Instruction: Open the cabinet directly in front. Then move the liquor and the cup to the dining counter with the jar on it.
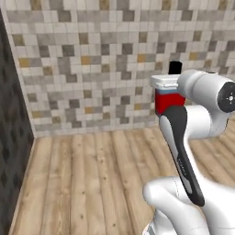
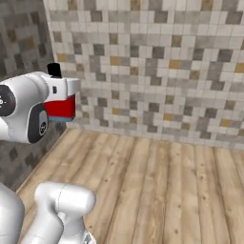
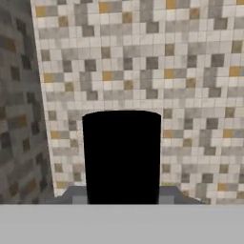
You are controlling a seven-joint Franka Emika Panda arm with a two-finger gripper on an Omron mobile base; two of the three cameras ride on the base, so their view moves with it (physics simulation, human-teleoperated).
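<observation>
One liquor [image 1: 169,98] bottle rides at end of arm, raised above wood floor [image 1: 92,179], near tiled wall [image 1: 92,59]. Pincer [image 2: 61,106] clamped on its body. Judgement: rigid, smooth, likely slippery and breakable; squat, so mid-body hold suits, keep upright. Base views show red body, pale top, black cap. Hand view gives cap close up, hiding body.

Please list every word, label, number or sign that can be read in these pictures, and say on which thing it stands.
No text can be read.
The liquor shows a plain red body, a pale upper part and a black cap, with no label.
The tiled wall and the wooden floor carry no writing.
</observation>
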